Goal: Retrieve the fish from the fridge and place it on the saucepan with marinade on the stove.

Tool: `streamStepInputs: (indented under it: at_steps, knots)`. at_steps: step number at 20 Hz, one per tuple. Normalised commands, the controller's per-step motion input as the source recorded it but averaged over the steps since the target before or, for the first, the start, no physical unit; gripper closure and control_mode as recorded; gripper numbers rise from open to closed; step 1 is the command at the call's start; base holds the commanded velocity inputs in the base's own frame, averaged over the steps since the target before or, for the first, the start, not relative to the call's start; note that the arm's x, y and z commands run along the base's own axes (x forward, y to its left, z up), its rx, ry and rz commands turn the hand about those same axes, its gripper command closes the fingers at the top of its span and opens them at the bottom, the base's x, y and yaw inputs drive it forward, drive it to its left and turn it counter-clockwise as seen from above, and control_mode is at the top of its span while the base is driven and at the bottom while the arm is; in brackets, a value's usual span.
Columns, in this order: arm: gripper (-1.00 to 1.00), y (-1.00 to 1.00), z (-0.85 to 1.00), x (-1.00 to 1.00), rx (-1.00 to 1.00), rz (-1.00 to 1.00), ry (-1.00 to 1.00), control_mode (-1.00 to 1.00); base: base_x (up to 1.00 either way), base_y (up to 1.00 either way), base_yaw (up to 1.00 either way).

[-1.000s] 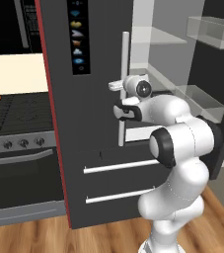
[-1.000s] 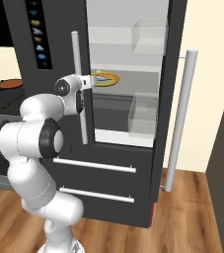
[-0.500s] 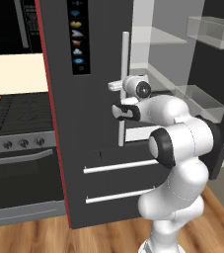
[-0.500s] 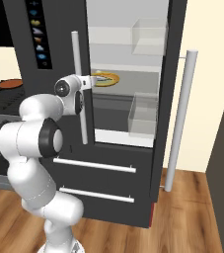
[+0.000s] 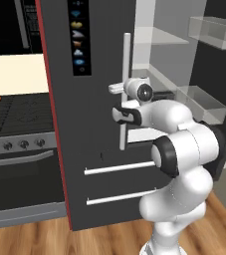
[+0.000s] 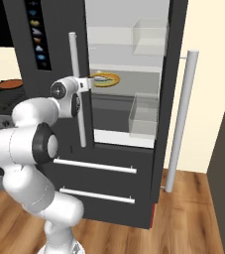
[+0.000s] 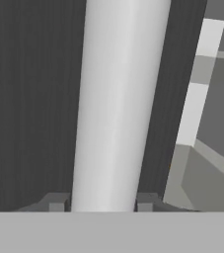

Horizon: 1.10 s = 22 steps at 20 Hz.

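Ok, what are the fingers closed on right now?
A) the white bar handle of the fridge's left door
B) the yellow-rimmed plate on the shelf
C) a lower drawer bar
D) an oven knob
A: in the hand view the fingers sit on either side of the white bar handle, and the right base view puts the hand at that same handle on the fridge door.
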Motion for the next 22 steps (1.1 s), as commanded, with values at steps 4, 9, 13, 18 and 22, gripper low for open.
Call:
streamStepInputs:
  at_steps: [4,9,13,18,22]
  knots:
    - [1.00,0.13,0.00,-0.46,0.00,0.00,0.12,-1.00,0.00,0.00,0.00]
    - [1.00,0.25,0.00,-0.42,0.00,0.00,0.19,-1.00,0.00,0.00,0.00]
    - [1.00,0.33,-0.05,-0.41,0.00,0.00,0.12,-1.00,0.00,0.00,0.00]
    - [1.00,0.43,-0.26,-0.50,0.00,0.00,0.00,-1.00,0.00,0.00,0.00]
    - [1.00,0.54,-0.52,-0.68,0.00,-0.01,-0.16,-1.00,0.00,0.00,0.00]
